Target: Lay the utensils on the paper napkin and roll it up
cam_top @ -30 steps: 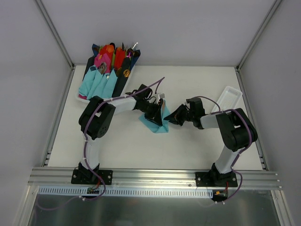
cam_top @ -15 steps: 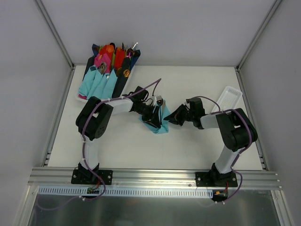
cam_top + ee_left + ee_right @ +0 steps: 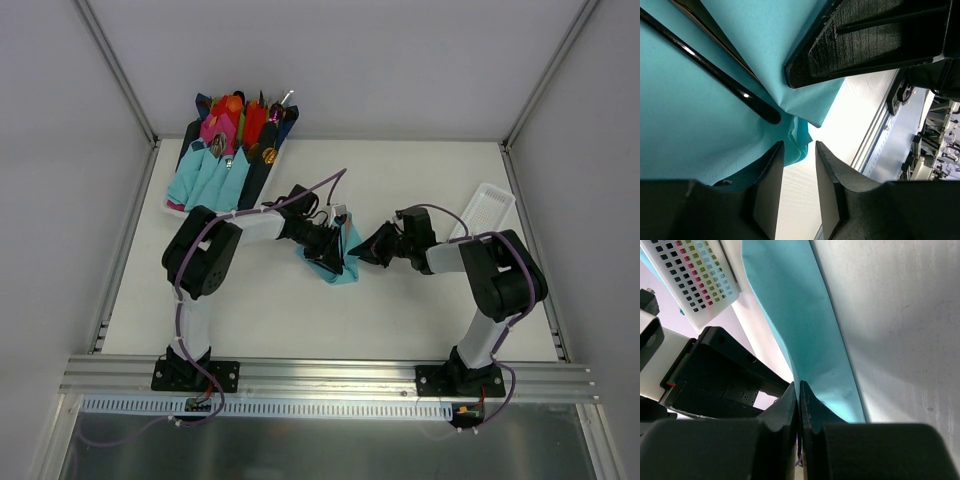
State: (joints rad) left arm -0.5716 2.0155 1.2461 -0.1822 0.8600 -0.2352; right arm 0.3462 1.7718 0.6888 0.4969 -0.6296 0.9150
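The teal paper napkin (image 3: 340, 268) lies partly folded on the table between my two grippers. In the left wrist view the napkin (image 3: 685, 120) carries the utensils: a slim dark handle (image 3: 715, 70) and a brownish handle (image 3: 707, 25) beside it. My left gripper (image 3: 796, 150) is open, and a folded napkin corner hangs at the gap between its tips. In the top view the left gripper (image 3: 328, 255) is over the napkin. My right gripper (image 3: 798, 387) is shut on the napkin's raised edge (image 3: 805, 330). In the top view the right gripper (image 3: 362, 250) is at the napkin's right side.
A white tray (image 3: 172, 208) at the back left holds several rolled napkins in teal, pink, red and navy. A white perforated basket (image 3: 482, 210) stands at the right. The two grippers are close together.
My left gripper has shifted slightly down and toward the napkin's near side. The right gripper keeps hold of the napkin edge and has barely moved.
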